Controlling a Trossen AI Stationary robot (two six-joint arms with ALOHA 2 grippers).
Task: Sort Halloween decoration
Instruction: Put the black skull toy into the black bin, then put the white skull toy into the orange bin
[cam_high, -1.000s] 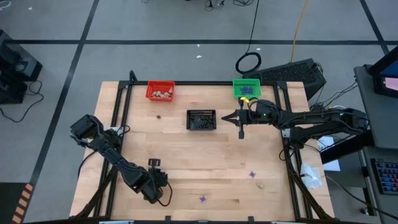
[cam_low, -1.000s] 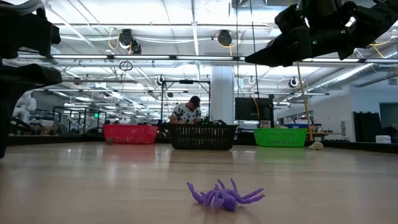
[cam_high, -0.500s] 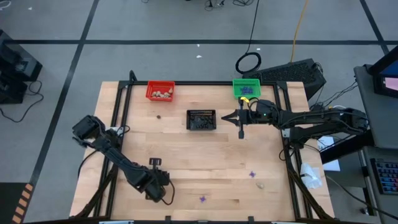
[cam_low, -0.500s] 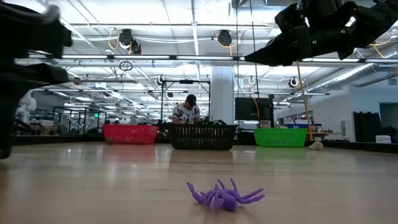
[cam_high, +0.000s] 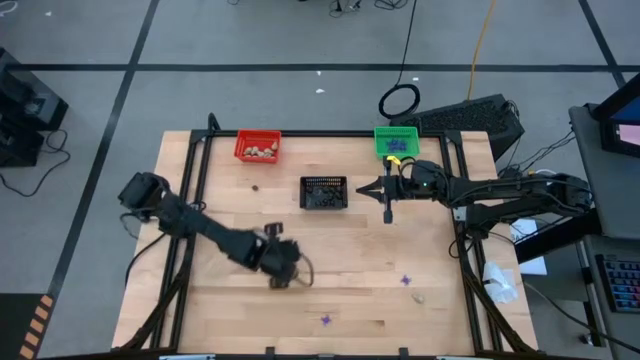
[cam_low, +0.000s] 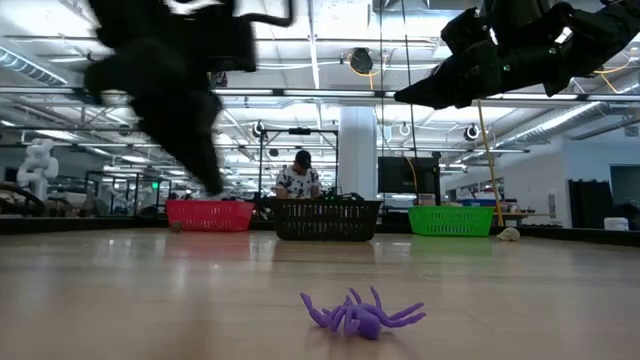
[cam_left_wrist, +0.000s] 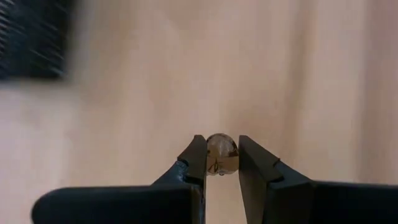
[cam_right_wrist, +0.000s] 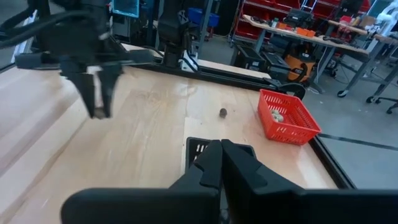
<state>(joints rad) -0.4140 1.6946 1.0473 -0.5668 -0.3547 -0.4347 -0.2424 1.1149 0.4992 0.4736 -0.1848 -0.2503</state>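
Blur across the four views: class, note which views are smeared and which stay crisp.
Low view: the left arm is a dark smear, while the purple spider is crisp. Left wrist view: the table and a dark basket are smeared, yet the left claw and the pale trinket it grips are sharp. High and right wrist views: mostly sharp.

Red basket (cam_high: 257, 146), black basket (cam_high: 324, 193), green basket (cam_high: 396, 141), wooden table (cam_high: 330, 270)
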